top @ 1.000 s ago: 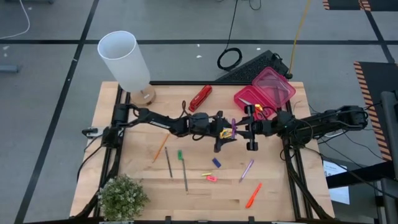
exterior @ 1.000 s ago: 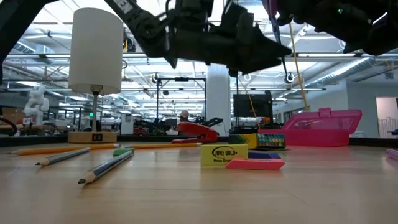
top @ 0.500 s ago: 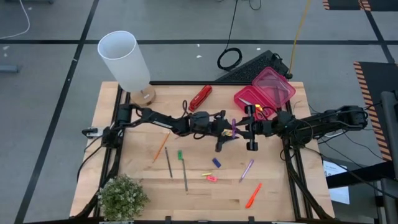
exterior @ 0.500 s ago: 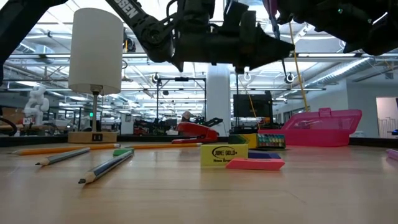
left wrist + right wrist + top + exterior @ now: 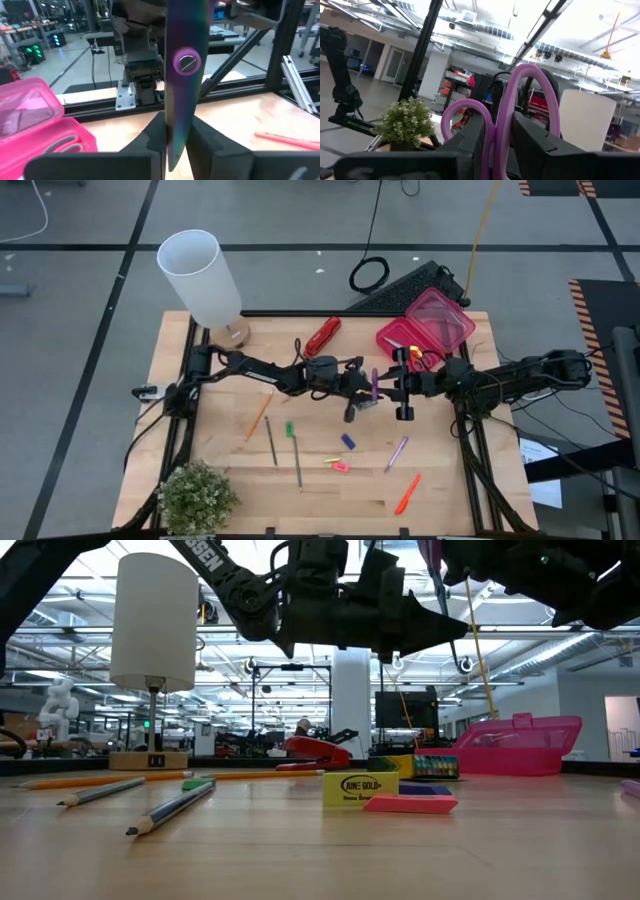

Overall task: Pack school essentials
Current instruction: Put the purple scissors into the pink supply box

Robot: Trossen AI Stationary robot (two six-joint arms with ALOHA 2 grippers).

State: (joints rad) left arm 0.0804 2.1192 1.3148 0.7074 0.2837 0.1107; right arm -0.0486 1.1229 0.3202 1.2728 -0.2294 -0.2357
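So both arms meet over the middle of the table (image 5: pixel 225 480), each gripping the same purple-handled scissors (image 5: pixel 375 384). The right gripper (image 5: pixel 401 387) has its fingers clamped narrow on the purple loop handles, which you can see up close in the right wrist view (image 5: pixel 505 120). The left gripper (image 5: pixel 357 393) has its fingers pinched on the iridescent blade just below the pivot screw (image 5: pixel 184 85). From the low view the scissors (image 5: pixel 437 565) hang well above the wood, so nothing underneath is touching them.

Rest of the school stuff lies loose on the front half of the table: an orange pencil (image 5: pixel 258 417), a grey pencil (image 5: pixel 271 441), a green-capped pencil (image 5: pixel 295 450), a small blue eraser (image 5: pixel 348 441), a yellow and pink eraser pair (image 5: pixel 337 465), a purple pen (image 5: pixel 397 453) and an orange marker (image 5: pixel 407 493) closest to the front edge. They're spread apart with bare wood between them.

The pink plastic box (image 5: pixel 424 327) sits open at the back right corner, near the edge, with something grey lying inside. The red stapler (image 5: pixel 322 337) is just left of it along the back edge, the white lamp (image 5: pixel 200 280) fills the back left corner, and a small potted plant (image 5: pixel 198 497) takes the front left corner. The middle strip under the grippers has a small yellow box on it.
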